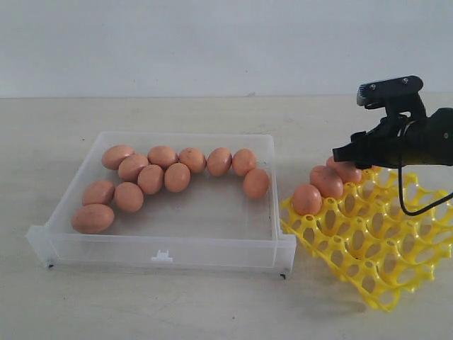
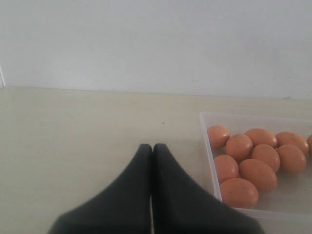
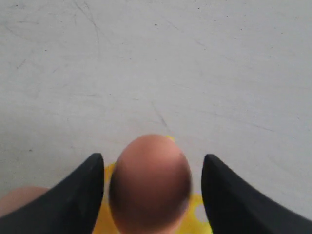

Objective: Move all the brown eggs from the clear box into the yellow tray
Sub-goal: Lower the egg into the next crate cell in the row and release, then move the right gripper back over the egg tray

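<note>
Several brown eggs lie along the far and left sides of the clear box; the left wrist view shows some of them. The yellow tray sits tilted to the right of the box, with four eggs in a row along its far-left edge. My right gripper is at the far end of that row. In its wrist view its jaws are open on either side of an egg resting on the tray, with a gap on each side. My left gripper is shut and empty over bare table, left of the box wall.
A pale wall runs behind the table. Another egg shows beside the right gripper's finger. A black cable hangs from the right arm over the tray. Bare tabletop lies in front of the box and to its left.
</note>
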You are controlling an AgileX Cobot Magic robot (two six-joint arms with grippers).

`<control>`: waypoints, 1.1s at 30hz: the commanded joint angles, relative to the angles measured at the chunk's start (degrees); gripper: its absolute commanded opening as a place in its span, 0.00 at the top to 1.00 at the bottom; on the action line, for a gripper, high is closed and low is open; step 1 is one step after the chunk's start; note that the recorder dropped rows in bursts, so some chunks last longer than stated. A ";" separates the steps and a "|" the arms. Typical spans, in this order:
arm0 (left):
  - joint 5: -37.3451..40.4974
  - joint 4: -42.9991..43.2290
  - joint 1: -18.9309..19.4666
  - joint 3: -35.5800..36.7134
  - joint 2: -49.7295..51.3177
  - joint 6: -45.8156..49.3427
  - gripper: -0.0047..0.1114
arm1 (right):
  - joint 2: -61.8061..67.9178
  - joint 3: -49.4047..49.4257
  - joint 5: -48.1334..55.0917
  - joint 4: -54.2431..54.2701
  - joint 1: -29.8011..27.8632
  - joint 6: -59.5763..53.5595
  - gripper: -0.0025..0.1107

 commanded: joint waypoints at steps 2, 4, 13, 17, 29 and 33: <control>-0.34 0.12 0.04 0.17 0.17 0.13 1.00 | 0.09 -0.07 1.47 -0.23 -0.01 0.19 0.42; -0.34 0.12 0.04 0.17 0.17 0.13 1.00 | 0.09 -0.07 1.47 -0.23 -0.01 0.19 0.42; -0.34 0.12 0.04 0.17 0.17 0.13 1.00 | -1.40 -0.20 -0.48 -0.23 -0.14 -0.11 0.42; -0.34 0.12 0.04 0.17 0.17 0.13 1.00 | -3.05 -0.20 -1.46 -0.23 -0.42 -0.25 0.44; -0.34 0.12 0.04 0.17 0.17 0.13 1.00 | -8.16 -0.20 -1.13 -0.23 -2.29 -0.95 0.48; -0.34 0.12 0.04 0.17 0.17 0.13 1.00 | -10.02 -0.20 -0.20 -0.23 -2.29 -0.71 0.48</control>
